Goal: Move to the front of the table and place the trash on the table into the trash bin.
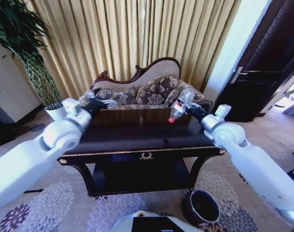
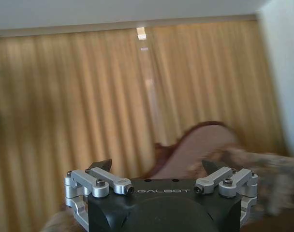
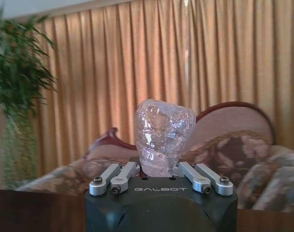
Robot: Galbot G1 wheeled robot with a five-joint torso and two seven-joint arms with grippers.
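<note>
The right gripper (image 1: 189,110) is pinching the clear bottle (image 1: 178,106) and holds it above the table (image 1: 137,140), the left gripper (image 1: 99,104) hovers spread and empty, so the carry to the trash bin (image 1: 201,207) on the floor comes next, I reckon.

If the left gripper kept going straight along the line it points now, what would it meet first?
The left gripper, open and raised over the table's far left edge, points over the sofa at the curtain behind it. Nothing shows between its fingers, so the curtain would probably come first, above the sofa's backrest; depth is hard to judge.
</note>
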